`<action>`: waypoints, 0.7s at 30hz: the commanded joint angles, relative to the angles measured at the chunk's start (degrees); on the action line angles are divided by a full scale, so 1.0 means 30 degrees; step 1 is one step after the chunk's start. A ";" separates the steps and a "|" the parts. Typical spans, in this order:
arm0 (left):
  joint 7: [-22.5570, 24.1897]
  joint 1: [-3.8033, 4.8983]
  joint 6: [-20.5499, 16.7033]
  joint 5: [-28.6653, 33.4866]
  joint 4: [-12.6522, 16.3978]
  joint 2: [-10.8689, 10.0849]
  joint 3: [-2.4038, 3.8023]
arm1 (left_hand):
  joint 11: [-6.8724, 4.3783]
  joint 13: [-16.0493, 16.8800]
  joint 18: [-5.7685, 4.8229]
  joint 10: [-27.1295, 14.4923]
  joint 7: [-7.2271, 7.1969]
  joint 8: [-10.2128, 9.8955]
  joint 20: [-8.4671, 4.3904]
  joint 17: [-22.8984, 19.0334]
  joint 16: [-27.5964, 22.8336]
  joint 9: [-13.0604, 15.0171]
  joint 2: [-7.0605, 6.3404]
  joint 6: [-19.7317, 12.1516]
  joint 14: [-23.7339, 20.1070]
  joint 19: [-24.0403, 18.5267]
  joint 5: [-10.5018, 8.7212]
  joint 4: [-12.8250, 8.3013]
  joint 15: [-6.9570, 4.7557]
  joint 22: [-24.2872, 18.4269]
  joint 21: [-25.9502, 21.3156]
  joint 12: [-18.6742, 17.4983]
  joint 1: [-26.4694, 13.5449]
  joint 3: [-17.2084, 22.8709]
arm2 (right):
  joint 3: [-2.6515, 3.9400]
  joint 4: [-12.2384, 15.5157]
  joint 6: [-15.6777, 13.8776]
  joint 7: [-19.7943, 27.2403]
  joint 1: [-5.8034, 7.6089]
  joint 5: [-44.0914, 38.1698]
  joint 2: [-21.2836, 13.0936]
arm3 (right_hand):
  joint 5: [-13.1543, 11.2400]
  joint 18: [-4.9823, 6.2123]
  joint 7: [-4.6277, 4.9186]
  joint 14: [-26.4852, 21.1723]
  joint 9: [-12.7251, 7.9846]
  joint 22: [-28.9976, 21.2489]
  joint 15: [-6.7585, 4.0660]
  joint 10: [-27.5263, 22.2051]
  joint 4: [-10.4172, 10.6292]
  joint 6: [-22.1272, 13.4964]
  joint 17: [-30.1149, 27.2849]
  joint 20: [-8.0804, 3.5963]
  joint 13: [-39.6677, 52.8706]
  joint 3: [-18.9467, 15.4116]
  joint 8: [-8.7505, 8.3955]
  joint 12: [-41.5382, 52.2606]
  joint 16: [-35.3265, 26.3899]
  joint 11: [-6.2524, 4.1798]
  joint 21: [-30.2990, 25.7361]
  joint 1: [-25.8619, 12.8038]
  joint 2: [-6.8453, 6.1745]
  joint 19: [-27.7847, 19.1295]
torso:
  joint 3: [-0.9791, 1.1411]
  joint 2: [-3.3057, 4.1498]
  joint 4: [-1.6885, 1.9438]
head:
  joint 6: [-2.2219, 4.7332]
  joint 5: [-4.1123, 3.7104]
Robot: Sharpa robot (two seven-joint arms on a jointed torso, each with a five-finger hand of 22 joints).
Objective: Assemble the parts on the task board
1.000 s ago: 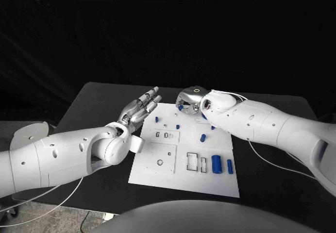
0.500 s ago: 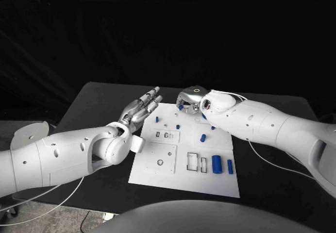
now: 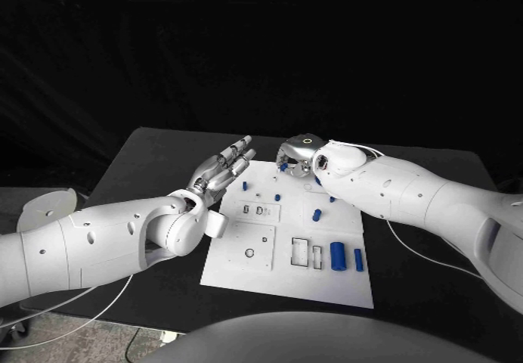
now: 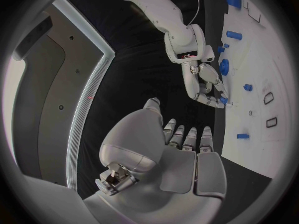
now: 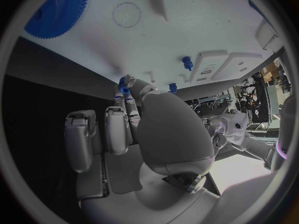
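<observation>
At the board's (image 3: 286,283) far edge, the right hand (image 3: 292,160) is pinching a small blue part (image 5: 124,90).
Left hand (image 3: 221,168) has been edging nearer, fingers apart and empty; placement looks close.

— What is different from a second ago?
— Very little. The left hand (image 3: 221,168) has crept slightly to the right, fingers spread.
— And the right hand (image 3: 294,156)?
— It has edged a touch further over the task board's (image 3: 286,276) far edge.
</observation>
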 commanded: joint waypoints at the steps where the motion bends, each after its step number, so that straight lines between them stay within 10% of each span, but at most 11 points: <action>1: 0.0089 0.0011 0.0436 -0.0172 -0.0002 0.0082 0.0014 | 0.0138 0.0031 0.0397 -0.0037 0.0134 0.0068 0.0092 -0.0033 -0.0069 0.0013 0.0050 -0.0029 -0.0017 -0.0010 0.0108 -0.0029 0.0098 -0.0032 -0.0123 0.0059 0.0161 0.0107 | -0.0010 0.0005 -0.0093 0.0066 -0.0034 -0.0220 0.0071 | -0.0058 -0.0048 0.0024 0.0314 0.0021 0.4547 0.0114 0.0190 0.0130 -0.0131 0.0330 0.0096 0.0032 0.0010 -0.0080 0.0093 -0.0059 -0.0370 -0.0065 -0.0163 -0.0009 0.1363 | -0.0023 -0.0014 -0.0036 | 0.0001 -0.0011; 21: 0.0008 0.0009 0.0549 -0.0097 -0.0150 0.0198 0.0014 | 0.0251 0.0035 0.0407 -0.0031 0.0240 0.0112 0.0118 -0.0033 -0.0069 0.0031 0.0093 0.0079 -0.0017 -0.0010 0.0120 0.0006 0.0100 -0.0032 -0.0123 0.0087 0.0167 0.0135 | -0.0009 0.0160 -0.0364 0.0234 -0.0040 0.0070 0.0168 | -0.0147 -0.0020 -0.0008 0.0237 0.0015 0.4490 0.0108 0.0180 0.0182 -0.0249 0.0191 0.0092 0.0029 -0.0007 -0.0156 0.0105 -0.0162 -0.0395 -0.0139 -0.0199 -0.0026 0.1280 | -0.0021 -0.0016 -0.0041 | 0.0001 -0.0030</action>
